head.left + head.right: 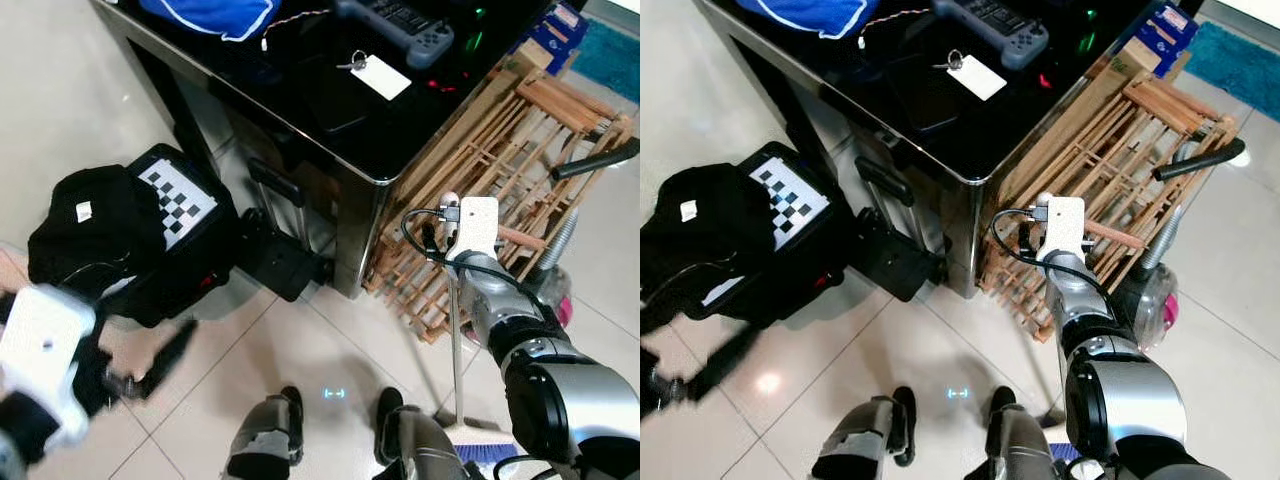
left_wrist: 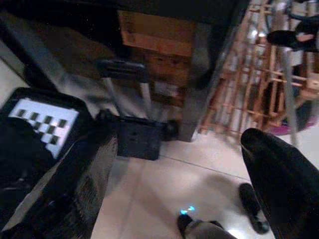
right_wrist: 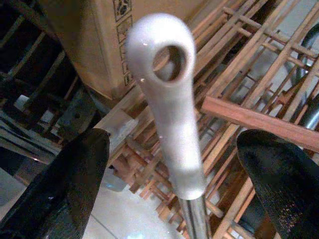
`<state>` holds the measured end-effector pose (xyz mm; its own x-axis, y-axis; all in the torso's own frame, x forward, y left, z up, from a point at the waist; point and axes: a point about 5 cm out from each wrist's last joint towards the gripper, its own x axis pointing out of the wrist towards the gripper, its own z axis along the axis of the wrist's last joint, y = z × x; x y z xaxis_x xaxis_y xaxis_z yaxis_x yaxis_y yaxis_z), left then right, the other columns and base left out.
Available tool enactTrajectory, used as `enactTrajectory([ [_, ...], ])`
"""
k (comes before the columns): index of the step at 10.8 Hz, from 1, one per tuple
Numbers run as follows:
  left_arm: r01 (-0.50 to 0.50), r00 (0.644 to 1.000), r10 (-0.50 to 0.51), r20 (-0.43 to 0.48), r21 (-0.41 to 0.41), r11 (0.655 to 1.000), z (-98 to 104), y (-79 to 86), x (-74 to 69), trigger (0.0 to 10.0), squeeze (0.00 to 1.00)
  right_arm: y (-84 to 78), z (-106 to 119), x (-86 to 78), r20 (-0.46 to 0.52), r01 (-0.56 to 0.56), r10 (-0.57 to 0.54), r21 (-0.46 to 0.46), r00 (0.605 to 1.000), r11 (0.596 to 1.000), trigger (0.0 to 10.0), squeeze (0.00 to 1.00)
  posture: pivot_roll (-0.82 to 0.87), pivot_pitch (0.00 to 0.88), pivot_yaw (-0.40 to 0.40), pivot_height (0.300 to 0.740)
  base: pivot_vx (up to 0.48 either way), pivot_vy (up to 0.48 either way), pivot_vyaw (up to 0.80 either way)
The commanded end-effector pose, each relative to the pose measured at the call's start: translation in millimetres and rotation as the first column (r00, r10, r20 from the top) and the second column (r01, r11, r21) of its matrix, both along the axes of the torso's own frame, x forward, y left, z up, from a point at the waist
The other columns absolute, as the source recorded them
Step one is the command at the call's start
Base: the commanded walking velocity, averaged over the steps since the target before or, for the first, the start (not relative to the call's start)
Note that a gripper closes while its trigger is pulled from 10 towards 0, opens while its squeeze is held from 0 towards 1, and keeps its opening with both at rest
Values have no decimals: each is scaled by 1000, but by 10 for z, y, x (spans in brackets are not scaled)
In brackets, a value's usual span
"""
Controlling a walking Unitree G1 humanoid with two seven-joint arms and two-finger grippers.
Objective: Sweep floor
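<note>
Left of the black table (image 1: 330, 130), the left gripper (image 2: 174, 164) hangs spread wide over the floor tiles. Right of the table, the broom (image 1: 457, 340) stands upright, its handle between the right gripper's (image 3: 172, 149) parted fingers.

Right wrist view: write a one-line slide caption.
Right end effector, fingers apart, straddles the pale broom handle, a wooden rack behind it.

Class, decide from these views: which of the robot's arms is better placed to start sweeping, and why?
The right. The right gripper has the broom handle between its open fingers, with the broom head on the floor beside the robot's feet. The left gripper hangs open, apart, near the black bag.
</note>
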<state>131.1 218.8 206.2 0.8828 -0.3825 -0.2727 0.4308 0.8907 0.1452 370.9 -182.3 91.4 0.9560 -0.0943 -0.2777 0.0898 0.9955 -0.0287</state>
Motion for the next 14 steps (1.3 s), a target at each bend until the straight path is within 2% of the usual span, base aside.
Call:
enactTrajectory([
  [1,35,999,-35,0,3,999,33,-14,-73,10000,0,-6,-100,-51,-44,15,-14,27,999,1000,10000,0,419,344,74,740,0,0,0],
  [3,46,999,-45,-15,24,999,62,31,-124,10000,0,-46,-67,-35,-39,44,-44,-3,998,999,10000,0,443,339,88,740,0,0,0],
  [7,141,989,-137,-48,101,985,134,60,-228,10000,0,-110,-128,-77,-70,107,-105,16,992,994,10000,0,474,342,124,740,0,0,0],
  [10,165,986,-159,-59,110,980,219,93,-297,10000,0,-166,-94,-65,-60,128,-127,19,990,992,10000,0,461,355,156,740,0,0,0],
  [14,167,985,-162,-57,105,980,275,87,-295,10000,0,-190,-14,-21,-46,121,-122,-13,992,993,10000,0,448,405,150,740,0,0,0],
])
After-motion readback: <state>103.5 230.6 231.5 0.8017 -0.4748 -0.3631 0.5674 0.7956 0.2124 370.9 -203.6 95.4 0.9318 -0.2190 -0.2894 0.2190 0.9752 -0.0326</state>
